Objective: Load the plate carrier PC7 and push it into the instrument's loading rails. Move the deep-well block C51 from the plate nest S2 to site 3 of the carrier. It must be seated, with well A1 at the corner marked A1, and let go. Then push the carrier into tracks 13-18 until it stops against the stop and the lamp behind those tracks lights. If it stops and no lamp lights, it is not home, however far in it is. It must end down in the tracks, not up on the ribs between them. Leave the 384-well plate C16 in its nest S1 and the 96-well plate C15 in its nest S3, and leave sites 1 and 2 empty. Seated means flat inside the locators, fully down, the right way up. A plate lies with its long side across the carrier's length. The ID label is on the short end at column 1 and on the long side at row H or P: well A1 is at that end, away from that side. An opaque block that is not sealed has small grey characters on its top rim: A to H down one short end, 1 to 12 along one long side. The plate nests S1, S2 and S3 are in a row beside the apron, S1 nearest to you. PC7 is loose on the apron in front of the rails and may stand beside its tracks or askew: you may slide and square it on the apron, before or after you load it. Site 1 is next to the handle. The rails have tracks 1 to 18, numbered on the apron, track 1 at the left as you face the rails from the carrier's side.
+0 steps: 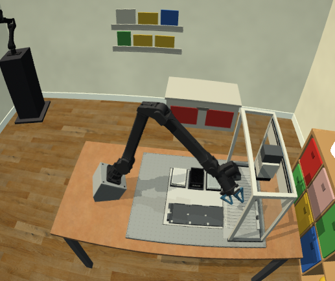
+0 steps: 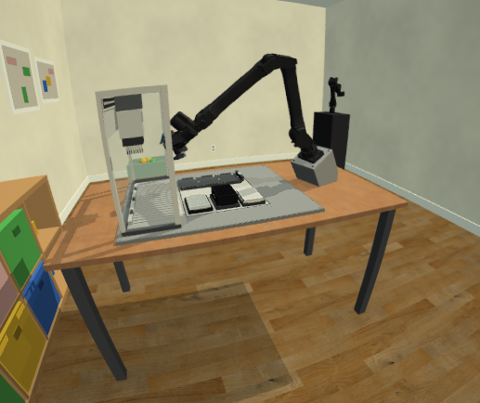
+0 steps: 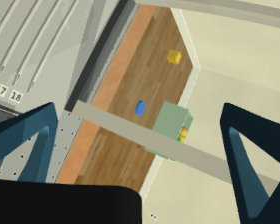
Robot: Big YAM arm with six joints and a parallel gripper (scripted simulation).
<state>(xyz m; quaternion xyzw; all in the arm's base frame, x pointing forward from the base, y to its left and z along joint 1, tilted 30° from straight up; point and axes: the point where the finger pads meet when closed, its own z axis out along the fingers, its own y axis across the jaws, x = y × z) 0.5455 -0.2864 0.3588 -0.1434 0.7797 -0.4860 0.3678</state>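
Top | three plates in nests: C16 (image 1: pixel 178 177), C51 (image 1: pixel 196 178), C15 (image 1: pixel 212 182) | jaws (image 1: pixel 232 197) wide open, empty

One arm (image 1: pixel 187 136) is reaching over one table (image 1: pixel 77 207). Three plates are sitting in a row: one white (image 1: pixel 178 177), one black block (image 1: pixel 196 178), one pale (image 1: pixel 212 182). One carrier (image 1: pixel 195 215) is lying by one frame (image 1: pixel 249 142). Two wall shelves (image 1: pixel 146 28) are carrying six boxes.

Colored bins (image 1: pixel 311 160) in wooden cubby shelf (image 1: pixel 324 134)
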